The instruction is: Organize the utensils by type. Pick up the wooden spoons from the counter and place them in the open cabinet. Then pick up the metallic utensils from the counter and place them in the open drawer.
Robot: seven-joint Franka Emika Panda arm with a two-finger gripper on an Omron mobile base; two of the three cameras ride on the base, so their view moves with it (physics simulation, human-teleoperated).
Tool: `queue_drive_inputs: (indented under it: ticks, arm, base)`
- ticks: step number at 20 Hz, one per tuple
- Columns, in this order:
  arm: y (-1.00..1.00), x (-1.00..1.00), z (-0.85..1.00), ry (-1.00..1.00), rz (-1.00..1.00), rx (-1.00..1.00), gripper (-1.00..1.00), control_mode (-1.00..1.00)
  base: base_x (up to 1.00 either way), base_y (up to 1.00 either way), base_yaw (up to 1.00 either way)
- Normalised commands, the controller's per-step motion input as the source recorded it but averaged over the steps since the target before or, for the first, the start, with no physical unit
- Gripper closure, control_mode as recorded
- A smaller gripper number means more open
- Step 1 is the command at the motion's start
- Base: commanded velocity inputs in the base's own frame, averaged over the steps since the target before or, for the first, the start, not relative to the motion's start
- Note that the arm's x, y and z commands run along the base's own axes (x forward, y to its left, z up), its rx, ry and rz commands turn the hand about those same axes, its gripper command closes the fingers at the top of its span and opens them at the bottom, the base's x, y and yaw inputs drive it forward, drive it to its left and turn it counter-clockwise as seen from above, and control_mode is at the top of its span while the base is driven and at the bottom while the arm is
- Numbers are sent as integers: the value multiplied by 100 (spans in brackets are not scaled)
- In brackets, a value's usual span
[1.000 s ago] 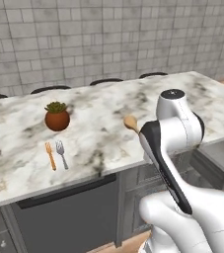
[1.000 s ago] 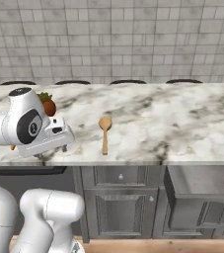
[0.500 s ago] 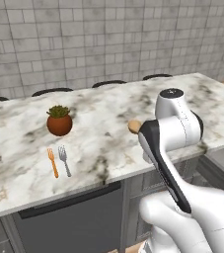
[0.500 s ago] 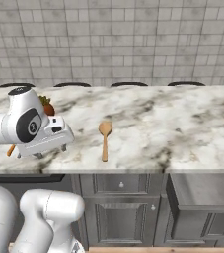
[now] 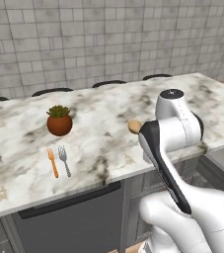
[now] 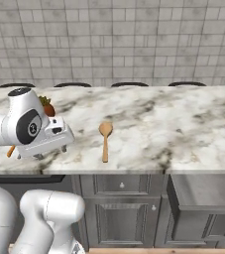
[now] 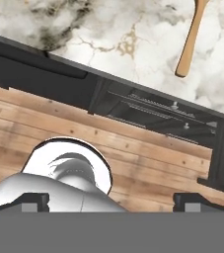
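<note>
One wooden spoon (image 6: 105, 140) lies on the counter (image 6: 173, 124), bowl toward the wall and handle end close to the front edge; in the hand view its handle (image 7: 193, 37) sits ahead of the jaws and off to one side, up past the marble edge. The arm is folded close over its base at the counter front, the hand angled down, so the hand camera looks past the counter's lip at dark cabinet fronts and wooden floor. The gripper (image 7: 111, 200) stands wide, its two dark fingertips (image 7: 33, 200) far apart with nothing between them. Well to the far side of the hand from the spoon, the orange fork (image 5: 53, 162) and grey fork (image 5: 64, 160) lie side by side, tines toward the wall, just in front of the potted plant (image 5: 59, 120). Bare marble spreads between the forks and the spoon, and the slab beyond the spoon is open as well.
</note>
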Motion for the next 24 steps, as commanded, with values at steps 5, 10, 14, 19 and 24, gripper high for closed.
queue_drive_inputs:
  ticks: [5,10,14,19,24]
  arm:
    - [-5,43,0,0,0,2,-100,-100]
    - [-16,72,-2,2,0,8,-100,-100]
    - [-37,75,-6,6,0,3,-100,-100]
    - [-33,83,-14,11,-6,0,-100,-100]
    - [-10,86,-30,12,-17,0,-100,-100]
  base:
    - [0,0,0]
    - [0,0,0]
    - [0,0,0]
    - [0,0,0]
    - [0,0,0]
